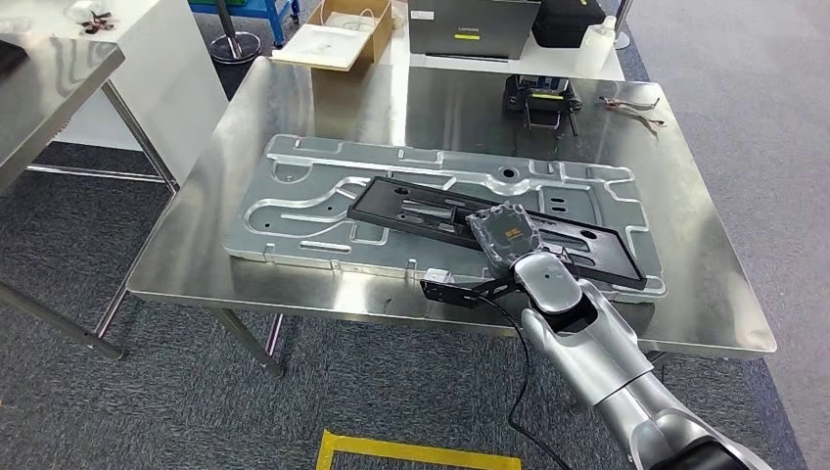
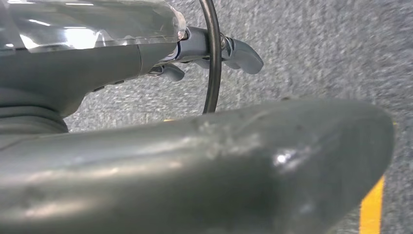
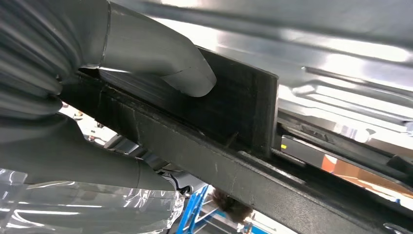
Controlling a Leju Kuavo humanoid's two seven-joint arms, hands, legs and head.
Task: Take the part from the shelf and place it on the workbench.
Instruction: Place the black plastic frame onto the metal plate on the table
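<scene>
A long black frame part (image 1: 421, 211) is held slantwise above the big silver stamped panel (image 1: 294, 196) that covers the steel workbench (image 1: 294, 108). My right hand (image 1: 504, 233), under a clear cover, grips the middle of the part's near long side. In the right wrist view the thumb (image 3: 160, 63) presses on the part's black wall (image 3: 234, 102) and the other fingers (image 3: 97, 165) lie on its opposite side. My left hand (image 2: 195, 53) hangs over grey carpet with its fingers (image 2: 241, 52) stretched out and nothing in them.
At the bench's back edge stand a small black device (image 1: 540, 98) and a wire tool (image 1: 631, 108). Beyond are a cardboard box (image 1: 338, 39) and a grey case (image 1: 470, 24). Another steel table (image 1: 49, 78) stands at left. Yellow floor tape (image 1: 411, 452) marks the carpet.
</scene>
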